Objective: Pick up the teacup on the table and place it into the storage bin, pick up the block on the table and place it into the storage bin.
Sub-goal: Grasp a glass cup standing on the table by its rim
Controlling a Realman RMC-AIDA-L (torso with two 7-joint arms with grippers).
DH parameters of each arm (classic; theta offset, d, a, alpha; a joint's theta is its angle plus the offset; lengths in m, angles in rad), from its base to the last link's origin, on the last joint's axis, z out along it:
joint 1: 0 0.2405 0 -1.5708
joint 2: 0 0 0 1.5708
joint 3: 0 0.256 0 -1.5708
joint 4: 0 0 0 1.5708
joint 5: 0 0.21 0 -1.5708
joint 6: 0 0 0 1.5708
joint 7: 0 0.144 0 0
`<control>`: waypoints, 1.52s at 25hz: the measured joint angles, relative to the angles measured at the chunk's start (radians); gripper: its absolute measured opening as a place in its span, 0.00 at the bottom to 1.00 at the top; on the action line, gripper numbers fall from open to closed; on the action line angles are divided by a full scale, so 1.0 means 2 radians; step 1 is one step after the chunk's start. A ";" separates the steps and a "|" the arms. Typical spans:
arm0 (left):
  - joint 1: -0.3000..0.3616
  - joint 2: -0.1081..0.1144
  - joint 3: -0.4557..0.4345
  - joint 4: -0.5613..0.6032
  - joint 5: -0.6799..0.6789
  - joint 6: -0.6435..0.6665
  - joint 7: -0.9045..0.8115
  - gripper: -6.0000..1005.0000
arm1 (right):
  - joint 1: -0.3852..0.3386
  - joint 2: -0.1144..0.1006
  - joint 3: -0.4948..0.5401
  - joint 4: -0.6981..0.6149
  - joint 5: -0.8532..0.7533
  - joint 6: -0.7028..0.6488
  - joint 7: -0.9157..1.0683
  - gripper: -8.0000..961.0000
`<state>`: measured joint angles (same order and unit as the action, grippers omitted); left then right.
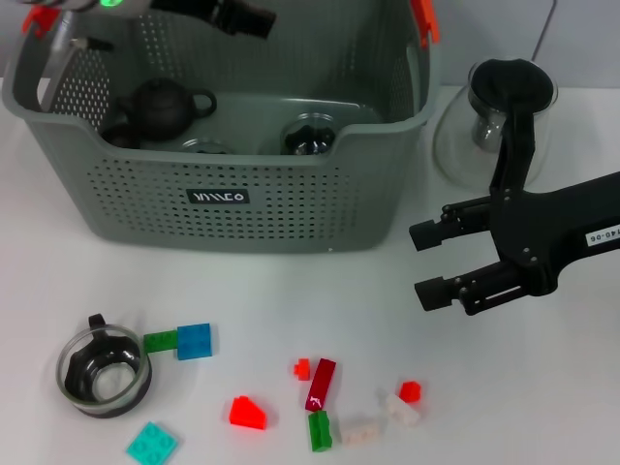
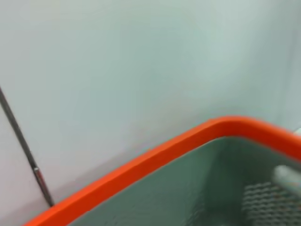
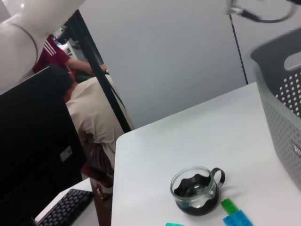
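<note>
The storage bin (image 1: 232,184) is seen at the upper left of the head view, standing on the white bench (image 1: 291,300). A dark teapot (image 1: 163,105) and other dark items are contained in it.

The teacup (image 1: 102,372), of clear glass with a black handle, is found upright on the bench at the lower left. Just beside it, a joined green and blue block (image 1: 182,341) is laid; a teal block (image 1: 152,444) lies below. Red, green and white blocks (image 1: 325,397) are scattered at the lower centre.

The right pincer (image 1: 426,262) is held over the bench at the right, fingers apart, with nothing gripped. A glass pot (image 1: 494,121) stands behind it.

The left pincer (image 1: 58,48) is positioned at the bin's upper-left corner; its state cannot be told.
</note>
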<state>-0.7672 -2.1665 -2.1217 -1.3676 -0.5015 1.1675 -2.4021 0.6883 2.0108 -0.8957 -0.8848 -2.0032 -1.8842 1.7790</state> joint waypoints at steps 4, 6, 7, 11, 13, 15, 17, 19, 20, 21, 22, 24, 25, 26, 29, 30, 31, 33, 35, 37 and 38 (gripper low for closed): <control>0.046 0.001 -0.042 -0.088 -0.104 0.103 0.017 0.84 | -0.001 -0.001 0.008 0.000 0.000 -0.003 -0.004 0.89; 0.062 0.002 -0.081 -0.119 -0.161 0.166 0.032 0.84 | -0.001 -0.002 0.011 0.000 0.000 -0.003 -0.005 0.89; 0.067 0.002 -0.101 -0.130 -0.183 0.192 0.036 0.84 | -0.001 -0.002 0.012 0.000 0.000 -0.002 -0.006 0.89; 0.076 0.004 -0.166 -0.157 -0.232 0.297 0.043 0.84 | -0.002 -0.003 0.019 0.001 0.000 -0.002 -0.012 0.89; 0.078 0.006 -0.186 -0.165 -0.234 0.335 0.043 0.84 | -0.002 -0.004 0.021 0.001 -0.001 0.001 -0.015 0.89; 0.084 0.007 -0.201 -0.174 -0.231 0.364 0.043 0.83 | -0.002 -0.005 0.021 0.001 -0.001 0.001 -0.017 0.89; 0.093 0.008 -0.206 -0.183 -0.225 0.379 0.043 0.83 | -0.002 -0.006 0.021 0.001 0.000 0.002 -0.017 0.89; 0.102 0.009 -0.209 -0.191 -0.214 0.390 0.043 0.83 | -0.002 -0.006 0.021 0.001 0.000 0.002 -0.018 0.89; 0.105 0.009 -0.210 -0.194 -0.209 0.393 0.043 0.83 | -0.002 -0.007 0.022 0.001 0.000 0.002 -0.017 0.89; 0.110 0.009 -0.211 -0.198 -0.199 0.397 0.043 0.83 | -0.001 -0.007 0.023 0.001 0.000 0.002 -0.018 0.89; 0.114 0.009 -0.211 -0.200 -0.189 0.400 0.043 0.83 | -0.001 -0.007 0.024 0.001 0.000 0.002 -0.017 0.89; 0.122 0.007 -0.211 -0.202 -0.170 0.404 0.043 0.83 | 0.000 -0.007 0.027 0.001 -0.001 0.003 -0.018 0.89; 0.125 0.006 -0.211 -0.203 -0.160 0.404 0.043 0.83 | 0.000 -0.008 0.027 0.001 -0.001 0.003 -0.018 0.89; 0.129 0.005 -0.211 -0.203 -0.151 0.404 0.043 0.83 | 0.000 -0.008 0.027 0.001 -0.001 0.004 -0.018 0.89; 0.141 0.002 -0.211 -0.201 -0.125 0.404 0.051 0.83 | 0.001 -0.008 0.028 0.001 -0.002 0.011 -0.019 0.89; 0.146 0.001 -0.211 -0.200 -0.114 0.404 0.056 0.83 | 0.001 -0.008 0.028 0.001 -0.002 0.013 -0.020 0.89; 0.151 0.001 -0.210 -0.198 -0.104 0.404 0.060 0.83 | 0.000 -0.008 0.028 0.002 -0.002 0.017 -0.022 0.89; 0.160 -0.001 -0.207 -0.193 -0.081 0.404 0.066 0.83 | 0.000 -0.008 0.028 0.007 -0.002 0.023 -0.026 0.89; 0.166 -0.001 -0.205 -0.185 -0.058 0.403 0.067 0.83 | 0.001 -0.009 0.028 0.010 -0.002 0.026 -0.026 0.89; 0.168 -0.001 -0.206 -0.173 -0.038 0.400 0.067 0.83 | 0.002 -0.009 0.028 0.012 -0.002 0.029 -0.026 0.89; 0.168 -0.001 -0.207 -0.167 -0.029 0.398 0.066 0.83 | 0.003 -0.009 0.028 0.012 -0.002 0.031 -0.026 0.89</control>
<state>-0.4303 -2.1694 -2.5350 -1.7023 -0.5600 1.9642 -2.2707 0.6941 1.9927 -0.8406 -0.8605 -2.0075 -1.8226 1.7266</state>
